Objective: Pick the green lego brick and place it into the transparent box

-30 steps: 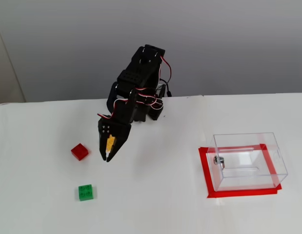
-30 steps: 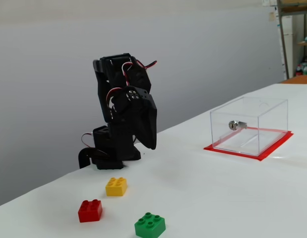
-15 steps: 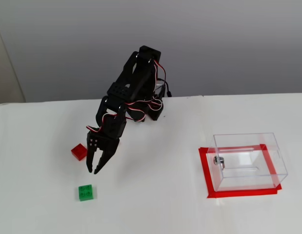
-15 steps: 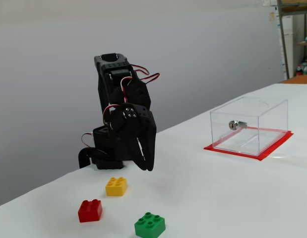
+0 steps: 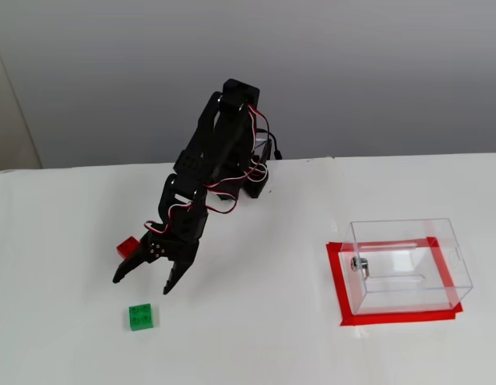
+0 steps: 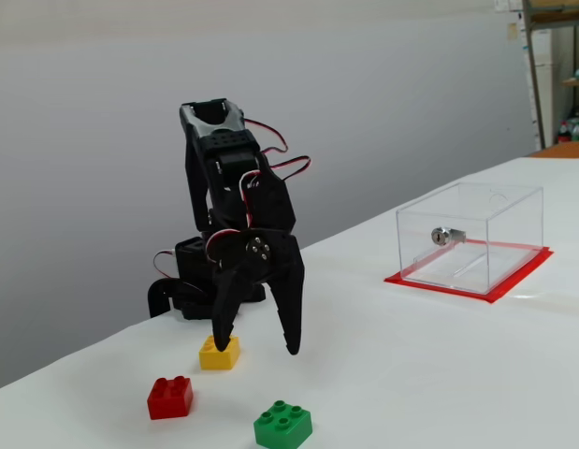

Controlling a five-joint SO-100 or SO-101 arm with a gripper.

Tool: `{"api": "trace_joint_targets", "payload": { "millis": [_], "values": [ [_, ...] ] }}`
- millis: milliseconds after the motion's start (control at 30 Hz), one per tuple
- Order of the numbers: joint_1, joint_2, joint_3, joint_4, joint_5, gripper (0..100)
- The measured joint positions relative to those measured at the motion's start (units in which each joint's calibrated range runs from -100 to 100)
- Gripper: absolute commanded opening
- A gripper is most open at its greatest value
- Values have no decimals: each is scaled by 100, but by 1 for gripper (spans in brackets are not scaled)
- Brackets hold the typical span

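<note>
The green lego brick lies on the white table, studs up, and shows near the bottom edge in both fixed views. My black gripper is open and empty, fingers pointing down, just behind and above the brick. It does not touch the brick. The transparent box stands empty on a red taped patch far to the right. It also shows at the right of the other fixed view, with a small metal fitting on its side.
A red brick lies left of the green one; in a fixed view it peeks out behind the gripper. A yellow brick lies on the table behind the fingers. The arm's base stands at the table's back edge.
</note>
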Motion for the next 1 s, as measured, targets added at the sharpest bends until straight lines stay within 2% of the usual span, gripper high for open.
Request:
{"api": "trace_joint_targets", "payload": {
  "millis": [100, 233, 533, 1000],
  "values": [
    [-128, 135, 0, 0, 0, 51],
    [-321, 279, 0, -103, 0, 51],
    [-385, 989, -53, -985, 0, 50],
    [-406, 1624, -62, -1191, -10, 50]
  ]
}}
